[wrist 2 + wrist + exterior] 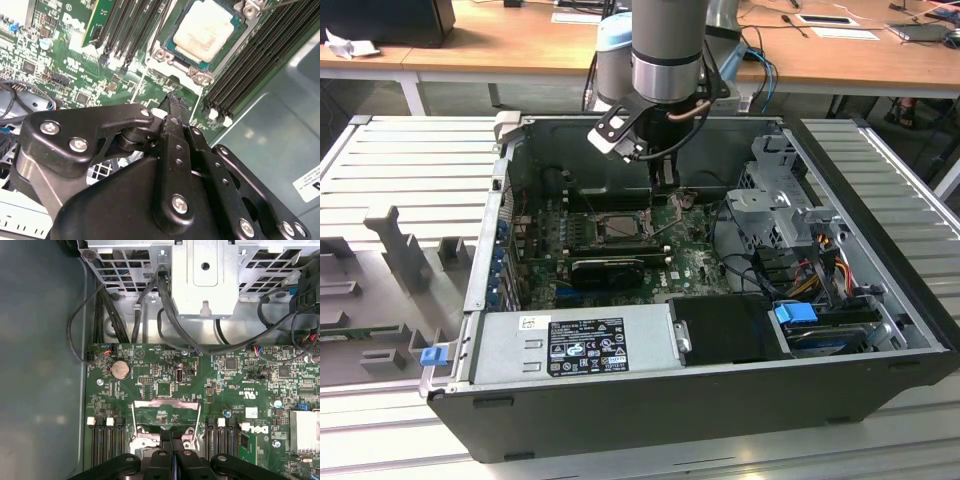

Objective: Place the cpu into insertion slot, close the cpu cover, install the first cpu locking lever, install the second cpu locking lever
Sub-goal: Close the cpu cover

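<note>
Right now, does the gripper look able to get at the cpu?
Probably yes: the cpu lies face-up with nothing over its pale face, and the gripper, fingers shut, hangs close beside it above the green board inside the open case.

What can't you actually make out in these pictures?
Pale grey-tan square cpu: one corner cut off by the second wrist view's edge.
Black gripper: in the first wrist view it hides the green circuit board under its tips.
Thin dark-silver square cpu cover: too small in the exterior view to tell if latched.
</note>
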`<state>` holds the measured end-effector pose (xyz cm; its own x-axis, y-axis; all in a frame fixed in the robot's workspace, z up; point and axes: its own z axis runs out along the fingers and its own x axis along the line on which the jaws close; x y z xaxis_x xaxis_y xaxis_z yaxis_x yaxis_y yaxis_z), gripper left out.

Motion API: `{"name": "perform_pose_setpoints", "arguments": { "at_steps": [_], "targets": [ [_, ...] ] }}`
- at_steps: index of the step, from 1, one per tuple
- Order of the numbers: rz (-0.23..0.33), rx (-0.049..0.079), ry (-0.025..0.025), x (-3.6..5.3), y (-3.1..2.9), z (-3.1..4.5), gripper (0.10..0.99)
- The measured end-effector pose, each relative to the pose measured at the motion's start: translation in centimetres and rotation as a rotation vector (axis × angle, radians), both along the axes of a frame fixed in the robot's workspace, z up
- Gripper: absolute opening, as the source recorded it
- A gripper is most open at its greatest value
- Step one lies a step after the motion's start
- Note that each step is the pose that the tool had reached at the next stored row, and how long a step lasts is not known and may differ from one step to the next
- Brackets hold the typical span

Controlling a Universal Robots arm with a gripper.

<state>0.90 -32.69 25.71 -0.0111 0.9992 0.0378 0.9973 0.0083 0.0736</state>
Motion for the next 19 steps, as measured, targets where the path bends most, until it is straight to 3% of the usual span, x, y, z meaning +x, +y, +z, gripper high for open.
{"name": "perform_pose_setpoints", "arguments": {
  "at_steps": [10,19],
  "targets": [
    [0.001,0.000,0.0000,0.96,-0.02,-0.01,0.106],
    [0.004,0.000,0.0073,2.81,0.00,-0.19,0.106]
  ]
}}
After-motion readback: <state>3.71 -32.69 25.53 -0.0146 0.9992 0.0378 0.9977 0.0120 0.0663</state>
